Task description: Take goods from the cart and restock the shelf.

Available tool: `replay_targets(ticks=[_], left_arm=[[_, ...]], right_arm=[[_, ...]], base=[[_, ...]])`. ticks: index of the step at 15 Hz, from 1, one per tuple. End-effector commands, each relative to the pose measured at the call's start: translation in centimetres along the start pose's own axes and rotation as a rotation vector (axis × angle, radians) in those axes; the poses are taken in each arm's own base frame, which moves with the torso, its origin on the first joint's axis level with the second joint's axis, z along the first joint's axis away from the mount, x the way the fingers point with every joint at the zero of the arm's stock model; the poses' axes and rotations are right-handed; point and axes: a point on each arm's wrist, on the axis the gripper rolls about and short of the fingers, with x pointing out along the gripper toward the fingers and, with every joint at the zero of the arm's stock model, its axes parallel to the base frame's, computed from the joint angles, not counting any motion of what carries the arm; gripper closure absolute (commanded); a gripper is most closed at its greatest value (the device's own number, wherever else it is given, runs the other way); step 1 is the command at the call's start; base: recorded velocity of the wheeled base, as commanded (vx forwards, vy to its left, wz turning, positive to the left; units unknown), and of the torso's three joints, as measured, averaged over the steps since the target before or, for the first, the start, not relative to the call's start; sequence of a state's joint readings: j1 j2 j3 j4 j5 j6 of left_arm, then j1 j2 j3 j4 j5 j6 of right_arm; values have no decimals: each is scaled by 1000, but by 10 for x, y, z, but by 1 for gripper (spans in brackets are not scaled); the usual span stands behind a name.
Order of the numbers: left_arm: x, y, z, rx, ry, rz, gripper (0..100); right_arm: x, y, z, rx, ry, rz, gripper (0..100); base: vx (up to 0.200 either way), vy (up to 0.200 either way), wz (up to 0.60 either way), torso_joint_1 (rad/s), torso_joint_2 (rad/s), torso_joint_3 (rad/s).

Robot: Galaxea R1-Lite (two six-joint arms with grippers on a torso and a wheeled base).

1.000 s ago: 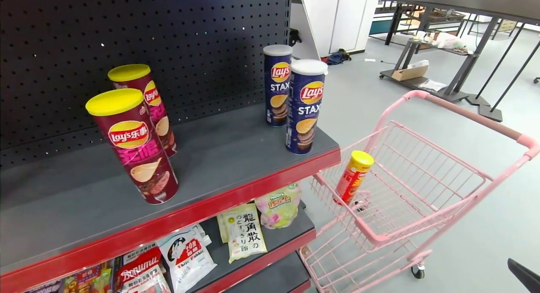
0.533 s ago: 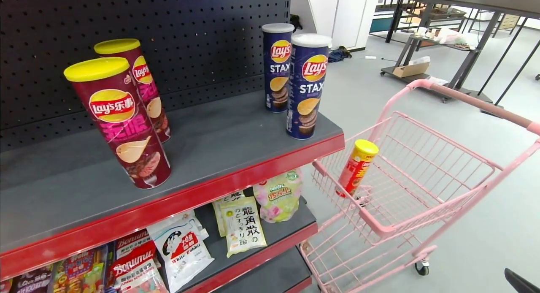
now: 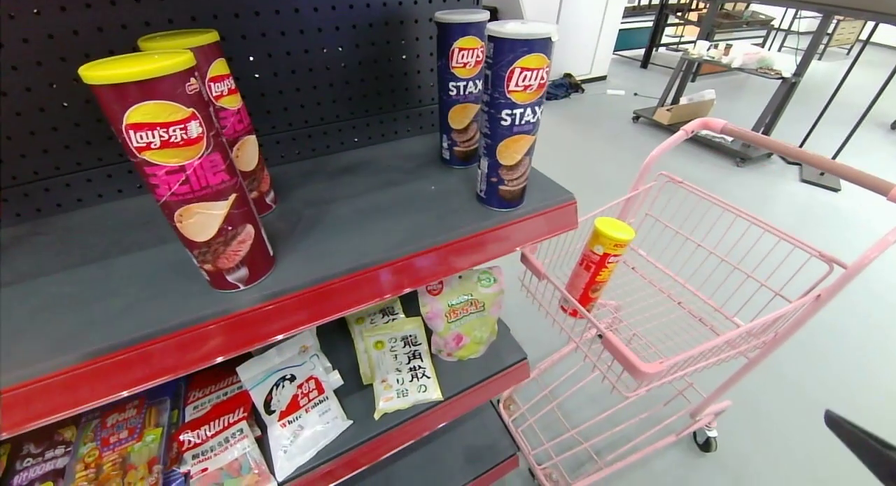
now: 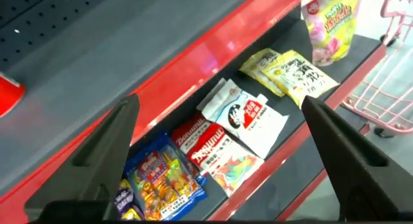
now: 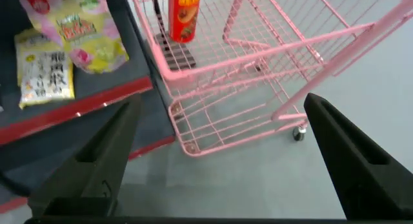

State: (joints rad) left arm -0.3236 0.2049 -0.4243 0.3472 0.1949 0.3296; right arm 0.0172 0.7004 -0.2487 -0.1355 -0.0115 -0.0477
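Stock stands in two pairs on the top shelf (image 3: 364, 213) in the head view. Two maroon chip cans (image 3: 178, 167) sit toward the robot's left and two navy chip cans (image 3: 516, 115) at the right end. Each pair is filed front to back with its labels facing out. The grey board between the pairs lies bare, and I judge that gap to be the slot for restocking. Your target, the red chip can (image 3: 597, 265) with its yellow lid, sits in the pink cart (image 3: 770, 150), tucked into the basket corner nearest the shelf end. You cannot tell whether it leans on the wire or stands free. Snack bags (image 3: 402, 363) sit on the lower shelf (image 3: 455, 407).

In the left wrist view, the left gripper (image 4: 219, 101) hangs before the shelf's red lip (image 4: 193, 62). Its fingers (image 4: 97, 166) are spread wide with nothing between them, and the snack bags lie beyond.

In the right wrist view, the right gripper (image 5: 221, 100) is likewise spread and empty. It is low beside the cart and well apart from the red chip can (image 5: 184, 14) up in the basket. This arm is on the cart's side, so I judge it the one to fetch with. The can is tall and narrow, so close on it mid-body or it may tip against the wire.
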Motion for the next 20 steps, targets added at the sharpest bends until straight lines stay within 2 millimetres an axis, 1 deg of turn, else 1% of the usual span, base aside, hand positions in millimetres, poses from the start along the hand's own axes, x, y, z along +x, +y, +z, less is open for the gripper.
replay_targets(ticks=[1,2,3,5,6,8,10,11,12,15,20], left_arm=[[1,0,-1,-4,2,-2,0],[1,-1,-1,-13,-11,-35,0],[1,-2,-2,-21,-9,-31,0],[3,-3,-4,-30,10,-37,0],[7,-5,-6,-105,29,-53,0],[7,-4,-4,-132,29,-52,0],[6,-4,-4,-134,26,-52,0],[7,-4,-4,-132,29,-52,0],[8,-4,-4,-131,38,-55,0],[11,-5,-4,-127,56,-59,0],[12,-5,-4,-126,67,-58,0]], right_arm=[[71,0,28,86,83,7,0],[99,1,26,95,100,26,0],[118,1,26,98,116,51,0],[151,3,32,99,78,83,0],[176,4,30,92,61,109,0],[198,8,22,85,66,133,0],[212,13,20,80,84,168,0],[222,14,19,80,90,175,0],[240,15,19,80,95,180,0],[278,16,24,80,73,189,0],[326,18,24,80,44,191,0]], base=[[0,0,0,0,0,0],[0,0,0,0,0,0],[0,0,0,0,0,0],[0,0,0,0,0,0],[0,0,0,0,0,0],[0,0,0,0,0,0],[0,0,0,0,0,0],[0,0,0,0,0,0],[0,0,0,0,0,0],[0,0,0,0,0,0],[0,0,0,0,0,0]])
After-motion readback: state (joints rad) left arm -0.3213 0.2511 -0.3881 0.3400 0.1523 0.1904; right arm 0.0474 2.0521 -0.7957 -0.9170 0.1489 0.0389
